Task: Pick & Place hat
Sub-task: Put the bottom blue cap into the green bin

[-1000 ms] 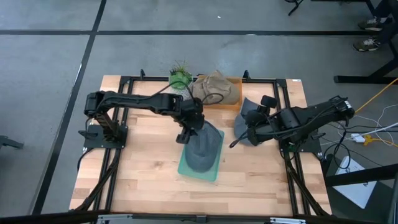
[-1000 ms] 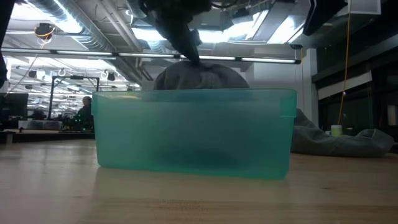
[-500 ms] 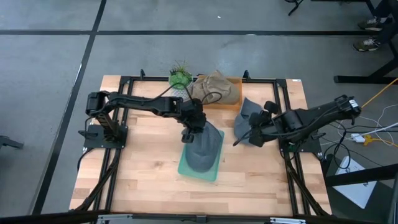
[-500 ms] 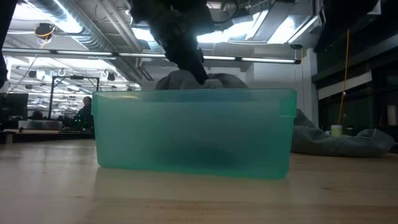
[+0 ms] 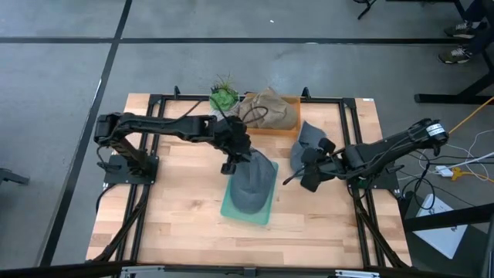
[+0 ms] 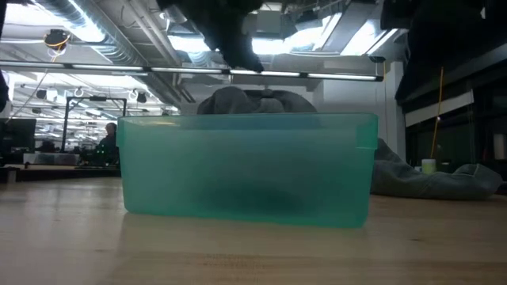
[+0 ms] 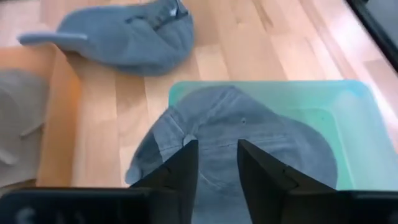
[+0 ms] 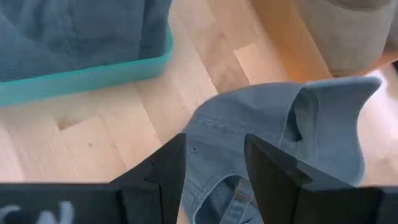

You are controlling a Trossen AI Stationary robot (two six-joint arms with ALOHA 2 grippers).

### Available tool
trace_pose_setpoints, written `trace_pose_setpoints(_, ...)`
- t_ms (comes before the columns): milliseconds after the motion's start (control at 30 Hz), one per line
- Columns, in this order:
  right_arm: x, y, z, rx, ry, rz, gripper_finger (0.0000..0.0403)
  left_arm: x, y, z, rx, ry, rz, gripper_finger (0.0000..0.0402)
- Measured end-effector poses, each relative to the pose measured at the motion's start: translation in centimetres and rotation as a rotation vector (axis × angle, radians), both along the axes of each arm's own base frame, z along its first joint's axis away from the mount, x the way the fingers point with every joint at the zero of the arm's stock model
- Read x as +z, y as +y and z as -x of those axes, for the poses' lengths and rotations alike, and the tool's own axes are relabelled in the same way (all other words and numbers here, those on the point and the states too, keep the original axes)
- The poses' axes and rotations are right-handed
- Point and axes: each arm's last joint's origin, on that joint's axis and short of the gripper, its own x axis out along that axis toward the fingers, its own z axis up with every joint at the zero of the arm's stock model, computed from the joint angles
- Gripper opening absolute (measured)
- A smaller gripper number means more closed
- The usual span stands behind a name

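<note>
High view: grey hat [image 5: 253,187] in teal bin [image 5: 241,212], just below open left tool [image 5: 229,165]

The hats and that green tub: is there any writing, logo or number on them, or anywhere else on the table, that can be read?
None can be read.
Gray hat in the teal bin: plain fabric, no logo showing.
Blue hat on the table: stitching only, no lettering.
Tan hat in the orange tray: no print showing.
Left gripper and right gripper: dark fingers, no marks.
</note>
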Motion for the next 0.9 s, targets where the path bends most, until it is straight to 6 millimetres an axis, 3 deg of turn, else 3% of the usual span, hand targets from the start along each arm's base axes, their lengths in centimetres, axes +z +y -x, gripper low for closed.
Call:
trace_pose_setpoints(200, -1.2, -0.1, 0.2, -0.09, -0.017, -0.043, 0.0161, 1.2, -0.2, 1.5, 0.011, 0.024, 0.016, 0.0161)
trace_pose_setpoints(400, -2.5, -0.1, 0.5, -0.156, -0.02, -0.09, 0.0161, 0.8, -0.5, 2.4, 0.041, 0.129, 0.057, 0.0202)
trace_pose_setpoints(900, -5.3, 0.1, 0.6, -0.166, -0.005, -0.176, 0.0161, -0.1, -0.9, 2.9, 0.081, 0.208, 0.1, 0.0209)
